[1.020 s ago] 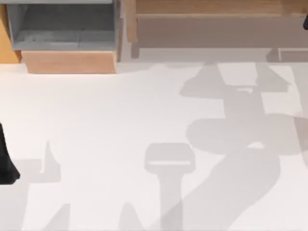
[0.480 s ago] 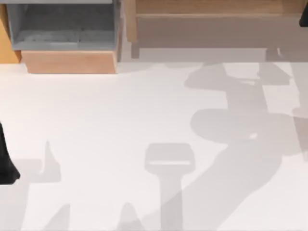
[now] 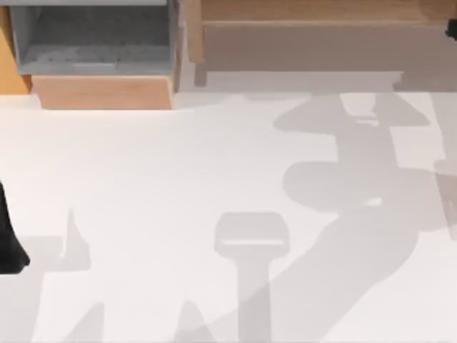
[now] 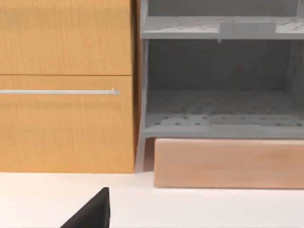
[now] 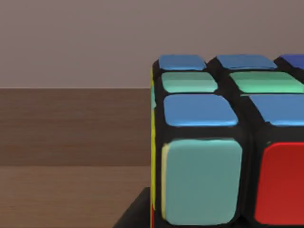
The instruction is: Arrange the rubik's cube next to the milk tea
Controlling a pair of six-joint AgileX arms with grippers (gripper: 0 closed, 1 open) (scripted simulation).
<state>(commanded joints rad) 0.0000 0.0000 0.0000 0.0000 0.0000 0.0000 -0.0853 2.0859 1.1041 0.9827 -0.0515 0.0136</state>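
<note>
1. One white table from above, a grey shelf unit at far left; left arm parked at the left edge.
2. Left wrist: the shelf unit beside a wooden cabinet; grip state unclear.
3. Right wrist: the rubik's cube close up; whether it is gripped, I cannot tell.

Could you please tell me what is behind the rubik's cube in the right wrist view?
Behind the rubik's cube runs a brown wooden surface below a plain grey-brown wall; whatever is directly behind the cube is covered.
</note>
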